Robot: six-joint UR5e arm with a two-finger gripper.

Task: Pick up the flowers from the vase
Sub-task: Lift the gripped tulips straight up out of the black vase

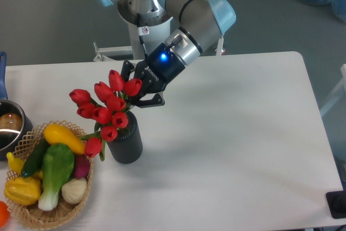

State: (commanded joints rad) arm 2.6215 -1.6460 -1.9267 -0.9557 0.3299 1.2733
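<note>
Gripper [136,91] reaches down from the upper right into the head of the flowers [105,113]; its jaws sit among the topmost red buds, and whether they are clamped on the stems cannot be told, since the blooms hide the fingertips. The bouquet leans to the left of the jaws, its stems in the vase [126,141] just below them; the wicker basket [54,217] of vegetables lies further down-left on the table [238,150].

Flowers [105,113] in vase [125,143], basket [32,209] left, tool [136,91] behind.
</note>
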